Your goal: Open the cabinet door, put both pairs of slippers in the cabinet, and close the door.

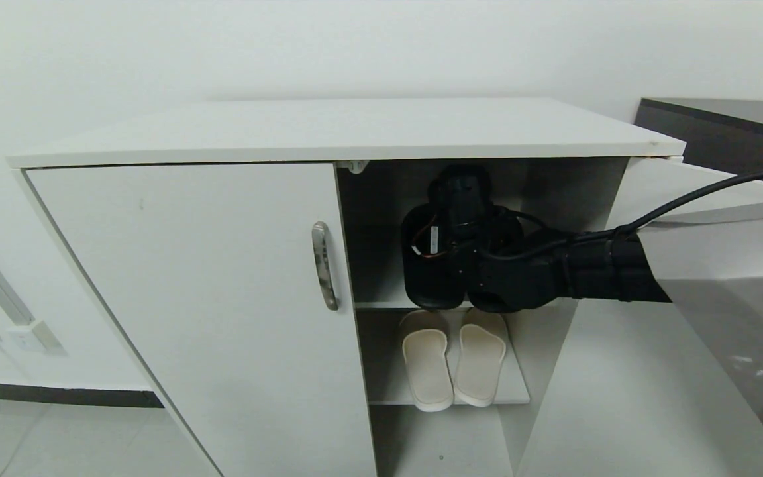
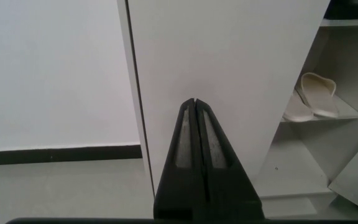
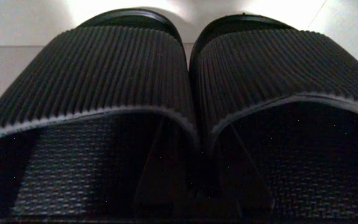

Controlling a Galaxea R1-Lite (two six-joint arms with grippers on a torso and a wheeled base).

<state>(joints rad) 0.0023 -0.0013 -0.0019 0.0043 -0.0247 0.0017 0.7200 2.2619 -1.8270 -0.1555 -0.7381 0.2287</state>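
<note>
Against the wall, one cabinet (image 1: 328, 132) stands with its right door (image 1: 620, 397) swung wide for access and its left door (image 1: 189, 298) closed. On the upper shelf (image 1: 381, 305), the right gripper (image 3: 194, 168) pinches the black slippers (image 1: 431, 265) by their touching inner edges, likely so both travel together. The white slippers (image 1: 454, 358) lie one shelf down: one pair, two slippers. The left gripper (image 2: 194, 124) hangs closed and empty.

Closed white left cabinet door (image 1: 209, 298) with metal bar handle (image 1: 324, 265) bars left half, left gripper (image 2: 194, 106) facing it. Right half open, swung-out white right door (image 1: 660, 371) flanking. Upper compartment crowded: black ribbed rubber slippers (image 1: 431, 265) clamped in right gripper (image 3: 194, 152). Middle shelf (image 1: 520, 392): cream foam slippers (image 1: 451, 358) take centre, narrow strips free beside. Bottom compartment (image 1: 441, 444) passable.
</note>
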